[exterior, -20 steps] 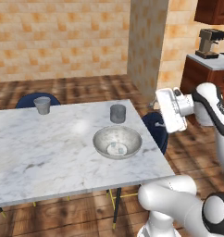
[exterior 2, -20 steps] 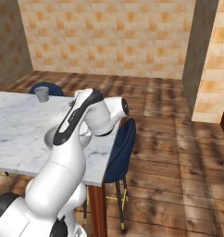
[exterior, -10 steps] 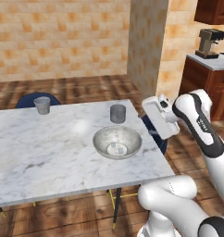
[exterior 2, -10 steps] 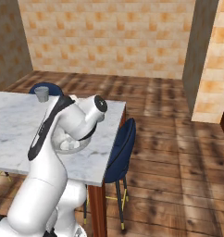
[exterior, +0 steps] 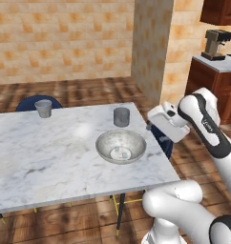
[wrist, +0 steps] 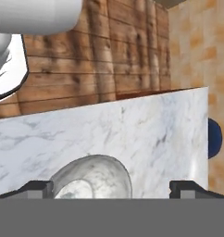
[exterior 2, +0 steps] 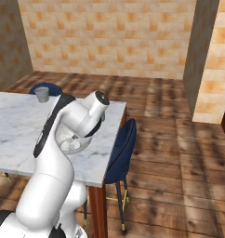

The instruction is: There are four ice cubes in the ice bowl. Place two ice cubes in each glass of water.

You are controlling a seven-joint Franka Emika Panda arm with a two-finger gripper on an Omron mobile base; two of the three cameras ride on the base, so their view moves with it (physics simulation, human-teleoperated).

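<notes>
The ice cubes (exterior: pixel 120 153) lie in the ice bowl (exterior: pixel 121 146), seen at centre frame on the marble worktop (exterior: pixel 50 157), with one glass of water (exterior: pixel 121 116) just behind and another (exterior: pixel 43 108) at upper left. The end effector (wrist: pixel 112 189) is spread wide, empty. The cubes are judged tiny, light and slippery; opposite flat faces should be pinched.

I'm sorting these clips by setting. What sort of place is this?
Most likely a home kitchen with a dining area: a marble table with blue chairs, a coffee machine on a wooden counter, and tiled walls.
</notes>
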